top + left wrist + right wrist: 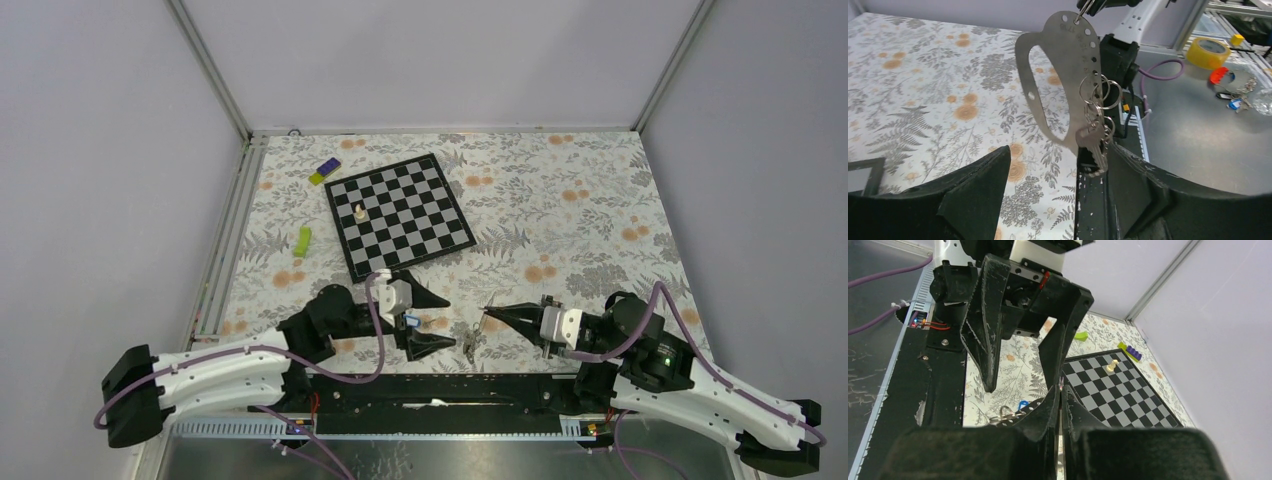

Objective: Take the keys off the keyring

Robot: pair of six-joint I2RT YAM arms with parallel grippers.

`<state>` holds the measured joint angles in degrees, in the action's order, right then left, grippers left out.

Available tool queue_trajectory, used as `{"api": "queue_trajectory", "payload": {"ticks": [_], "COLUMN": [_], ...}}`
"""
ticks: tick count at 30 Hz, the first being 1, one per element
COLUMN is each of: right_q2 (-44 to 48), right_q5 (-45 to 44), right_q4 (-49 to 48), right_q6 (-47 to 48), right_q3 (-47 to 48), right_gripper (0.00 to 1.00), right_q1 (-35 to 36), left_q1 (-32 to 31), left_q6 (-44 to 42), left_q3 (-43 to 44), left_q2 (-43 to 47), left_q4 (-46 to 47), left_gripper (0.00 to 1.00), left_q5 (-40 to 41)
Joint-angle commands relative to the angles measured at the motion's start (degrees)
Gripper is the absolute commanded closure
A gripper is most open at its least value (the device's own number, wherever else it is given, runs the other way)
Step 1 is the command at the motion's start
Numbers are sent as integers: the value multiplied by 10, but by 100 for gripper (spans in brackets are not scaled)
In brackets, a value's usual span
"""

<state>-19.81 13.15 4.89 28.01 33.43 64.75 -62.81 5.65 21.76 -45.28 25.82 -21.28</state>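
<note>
At the left of the floral table (580, 220) lies a green block (301, 240), and farther back a yellow-and-purple block (324, 171) sits just off the corner of the chessboard (398, 215). One white chess piece (359, 211) stands upright on a square of the board's left half. None of these is near the work, which is at the near edge in front of the board.

There the left gripper (450, 321) points to the right with its two black fingers spread wide apart and nothing in them. A small blue tag (411, 322) shows between them (whether it hangs or lies on the cloth I cannot tell).

Next comes the keyring (1068, 60), a flat silvery plate punched with holes and carrying several wire rings. It hangs upright in the air between the two arms. The keys (1093, 142) dangle in a bunch from its lower rings, level with the left fingers and close to one of them. Contact cannot be made out.

The right gripper (487, 313) faces left, fingers pressed together on the top of the keyring. Farther right, off the cloth, a yellow tape roll (1209, 50) and a purple cable (1163, 70) lie on bare grey metal.
</note>
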Motion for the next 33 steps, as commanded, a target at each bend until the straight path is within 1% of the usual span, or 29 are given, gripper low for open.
{"api": "queue_trajectory", "payload": {"ticks": [1,4,16,28,33], "right_q2": [0,-2,-11,-18,-20], "right_q5": [27,30,34,36,36], "right_q4": [-29,-38,-53,-69,-72], "right_q6": [17,16,20,20,21], "right_q3": [16,16,13,13,11], "right_gripper": [100,100,100,100,100], "right_q1": [-2,-2,-2,-2,-2], "left_q1": [1,0,-2,-4,-4], "left_q6": [5,11,37,60,68], "left_q3": [28,29,23,22,26], "left_q2": [-39,-63,-108,-154,-175], "left_q4": [93,108,186,230,256], "left_gripper": [26,27,27,27,30], "left_q5": [-70,-73,-105,-122,-137]}}
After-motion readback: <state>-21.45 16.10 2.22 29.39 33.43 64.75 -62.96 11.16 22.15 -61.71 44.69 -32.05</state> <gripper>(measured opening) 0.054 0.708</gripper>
